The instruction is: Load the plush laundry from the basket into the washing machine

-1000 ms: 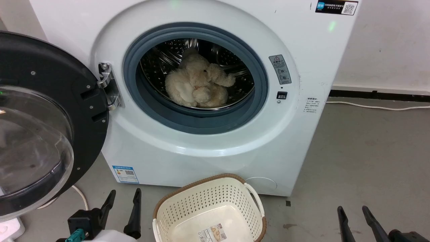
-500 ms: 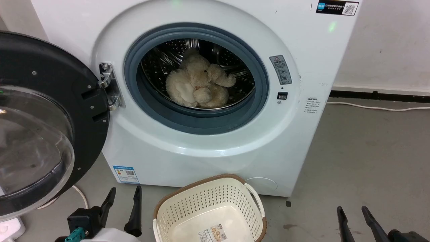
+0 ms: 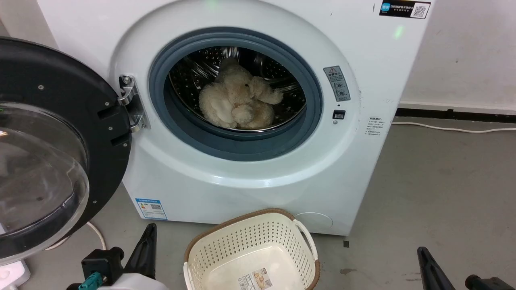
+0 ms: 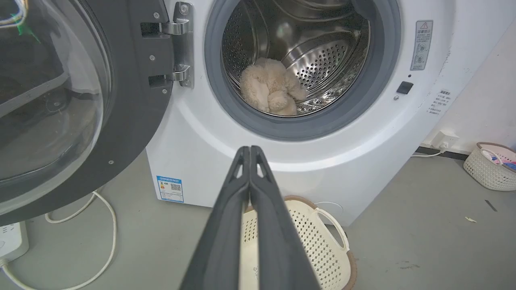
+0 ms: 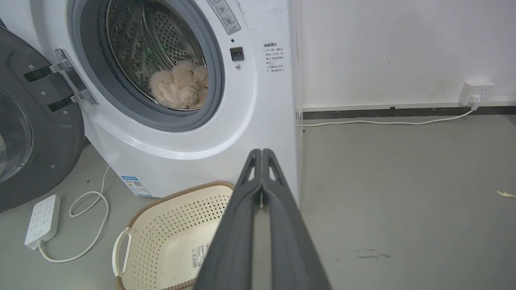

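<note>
The left gripper (image 4: 250, 152) is clenched on nothing, its two dark fingers pressed flat together, and the right gripper (image 5: 262, 153) is clenched and empty in the same way; both hang low in front of the machine, well apart from the load. The plush laundry (image 3: 238, 100) lies wholly inside the washing machine (image 3: 242, 189), slumped in a curled heap on the lower part of the perforated steel drum (image 3: 193, 72). It sits behind the grey gasket (image 3: 238, 150), with no limb trailing over the lip as far as the views show. On the floor (image 3: 443, 181) just below the opening stands the basket (image 3: 246, 237), close against the machine's front, with nothing in it but the label sticker (image 3: 254, 280) on its bare bottom. The round glass door (image 3: 60, 92) stands swung wide on its hinge at the robot's left. Judging from this, the loading itself looks complete: the bear is in, the basket is emptied and neither gripper carries anything. The task sentence does not ask for the door to be closed, so that would be the only thing possibly left.
</note>
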